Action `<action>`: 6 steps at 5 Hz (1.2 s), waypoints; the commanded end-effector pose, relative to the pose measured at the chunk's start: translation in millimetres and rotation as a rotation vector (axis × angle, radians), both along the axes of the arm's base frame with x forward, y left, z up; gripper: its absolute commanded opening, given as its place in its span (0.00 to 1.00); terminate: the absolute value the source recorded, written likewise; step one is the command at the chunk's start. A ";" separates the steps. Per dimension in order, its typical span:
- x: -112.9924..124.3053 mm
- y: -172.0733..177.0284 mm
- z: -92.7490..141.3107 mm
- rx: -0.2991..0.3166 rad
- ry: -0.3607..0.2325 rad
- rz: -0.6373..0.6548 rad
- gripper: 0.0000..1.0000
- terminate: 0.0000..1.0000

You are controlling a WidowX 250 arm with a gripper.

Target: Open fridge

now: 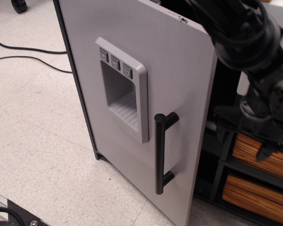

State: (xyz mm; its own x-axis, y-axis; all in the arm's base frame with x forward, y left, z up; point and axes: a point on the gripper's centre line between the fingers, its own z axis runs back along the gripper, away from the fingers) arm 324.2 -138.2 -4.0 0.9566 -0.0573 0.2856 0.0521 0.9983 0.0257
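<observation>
The fridge [132, 37] has a flat grey door with a moulded dispenser recess [121, 92] and three buttons. A vertical black bar handle [160, 154] sits near the door's free edge. The door stands slightly ajar, with dark interior showing behind its right edge. My gripper [265, 142] is black and blurred. It hangs to the right of the door's free edge, apart from the handle, in front of the wooden drawers. Its jaws are open. It holds nothing that I can see.
A shelf unit with wooden-slat drawers [254, 197] stands right of the fridge, behind the arm [240, 33]. Black cables [28, 52] lie on the speckled floor at the left. A black part [12, 214] shows at the bottom left corner.
</observation>
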 end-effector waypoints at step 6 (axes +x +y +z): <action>-103.6 122.0 69.0 0.018 0.069 0.156 1.00 0.00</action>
